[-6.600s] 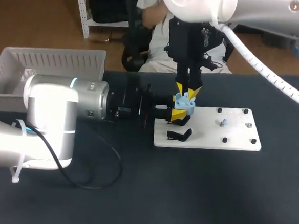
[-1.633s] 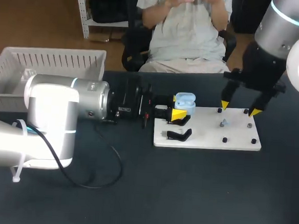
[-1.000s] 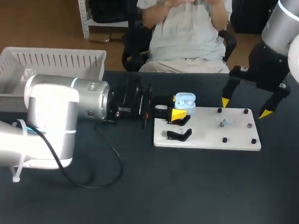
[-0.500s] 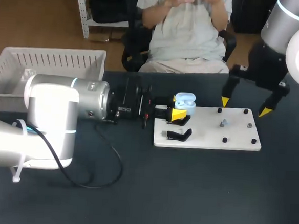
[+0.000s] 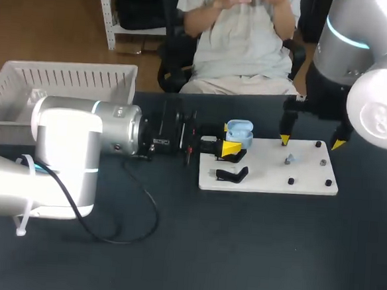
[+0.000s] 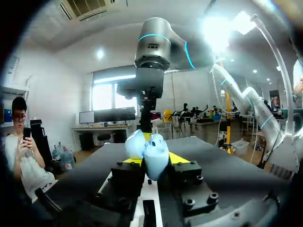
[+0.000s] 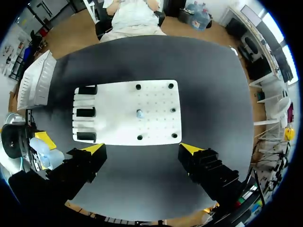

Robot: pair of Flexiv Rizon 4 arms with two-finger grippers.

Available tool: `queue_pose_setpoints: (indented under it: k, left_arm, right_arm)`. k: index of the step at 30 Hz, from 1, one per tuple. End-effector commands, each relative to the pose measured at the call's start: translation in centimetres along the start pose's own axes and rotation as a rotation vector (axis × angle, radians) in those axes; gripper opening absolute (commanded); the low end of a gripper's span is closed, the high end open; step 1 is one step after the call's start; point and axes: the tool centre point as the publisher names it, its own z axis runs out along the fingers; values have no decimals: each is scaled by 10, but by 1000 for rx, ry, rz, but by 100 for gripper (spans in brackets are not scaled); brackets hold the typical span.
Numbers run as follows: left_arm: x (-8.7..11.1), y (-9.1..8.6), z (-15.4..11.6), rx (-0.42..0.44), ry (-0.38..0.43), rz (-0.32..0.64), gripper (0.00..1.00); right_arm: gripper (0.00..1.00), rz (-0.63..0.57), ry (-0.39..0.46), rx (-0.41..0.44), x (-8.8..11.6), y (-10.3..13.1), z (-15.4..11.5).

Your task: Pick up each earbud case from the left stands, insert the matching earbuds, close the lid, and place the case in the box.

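Head view: the open case (image 5: 239, 130) is gripped in the left jaws at the white board's (image 5: 310, 183) edge, while the right jaws are spread above the earbud (image 5: 289, 158), judged to need lowering onto and pinching next.

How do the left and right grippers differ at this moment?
The left gripper is shut on the light blue earbud case; the right gripper is open and empty. The left gripper lies level at the edge of the white board; the right gripper points down over the board. Both have yellow fingertips.
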Motion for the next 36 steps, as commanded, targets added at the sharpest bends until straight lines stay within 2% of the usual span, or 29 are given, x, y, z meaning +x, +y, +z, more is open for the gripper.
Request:
queue_pose_setpoints:
  k: [1,6,9,11,12,14,19,36]
  left_arm:
    - [1,0,0,-3,-4,3,0]
    - [1,0,0,-3,-4,3,0]
    - [1,0,0,-3,-4,3,0]
    - [1,0,0,-3,-4,3,0]
    - [1,0,0,-3,-4,3,0]
    - [1,0,0,-3,-4,3,0]
    - [1,0,0,-3,-4,3,0]
    - [1,0,0,-3,-4,3,0]
  right_arm:
    - [100,-8,13,5,-2,3,11]
    - [100,-17,27,-2,-1,5,23]
    - [73,-18,31,-6,-2,7,27]
    - [49,-19,33,-9,-3,7,30]
    - [47,-18,34,-10,-4,7,32]
    - [48,-15,36,-13,-5,8,34]
    - [42,-11,44,-11,-8,9,42]
    - [45,1,71,-9,-22,9,69]
